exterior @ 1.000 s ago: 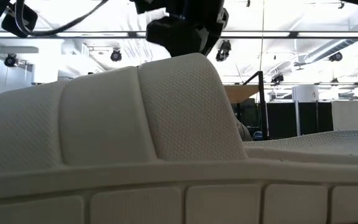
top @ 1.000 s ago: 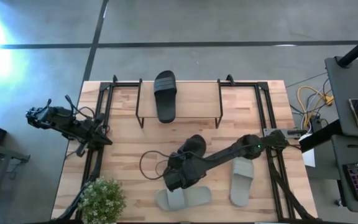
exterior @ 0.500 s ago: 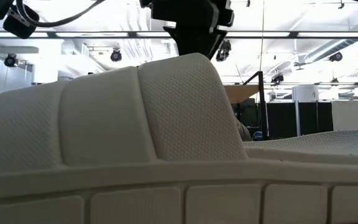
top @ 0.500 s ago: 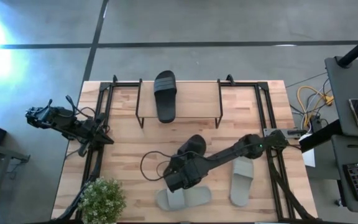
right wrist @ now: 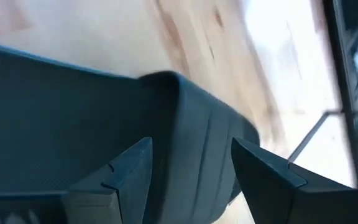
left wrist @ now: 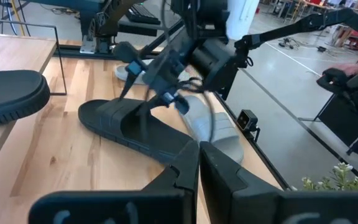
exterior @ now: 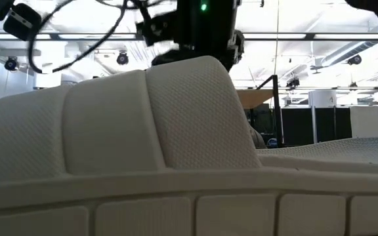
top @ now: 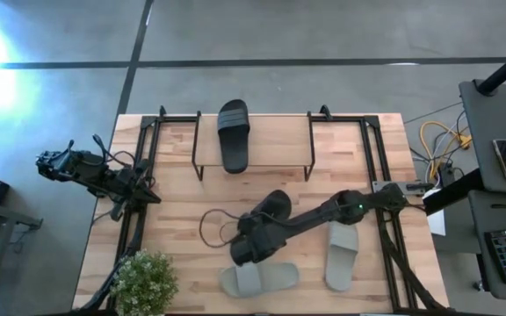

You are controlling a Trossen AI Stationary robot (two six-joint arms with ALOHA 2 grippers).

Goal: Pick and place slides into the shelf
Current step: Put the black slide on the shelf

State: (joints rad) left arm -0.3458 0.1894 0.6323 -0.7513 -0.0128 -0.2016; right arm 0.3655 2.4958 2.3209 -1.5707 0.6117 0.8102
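A black slide (top: pixel 269 211) lies sole-down on the table's middle, seen also in the left wrist view (left wrist: pixel 132 127). My right gripper (top: pixel 251 239) hangs over its near end, open, a finger on either side of the slide's raised strap (right wrist: pixel 194 134). A second black slide (top: pixel 233 133) lies on the shelf's (top: pixel 275 145) plank top. Two pale slides rest on the table near its front edge, one in front of the gripper (top: pixel 257 279), one to the right (top: pixel 341 254). My left gripper (left wrist: pixel 198 158) is shut and waits at the table's left edge (top: pixel 146 195). My right gripper comes at the black slide from above with its open fingers (right wrist: pixel 126 171) astride the strap (right wrist: pixel 194 134). I cannot tell whether either finger touches it. The slide lies flat on the table.
A small green plant (top: pixel 143 281) stands at the table's near left corner. A dark cable (top: pixel 211 230) loops on the wood left of the right gripper. The nearer pale slide (exterior: pixel 143 131) fills the low view. Bare wood (top: pixel 178 206) lies between the shelf and the plant.
My right arm has come down a little, over the black slide, and its wrist has turned somewhat in the low view. The slides lie where they were.
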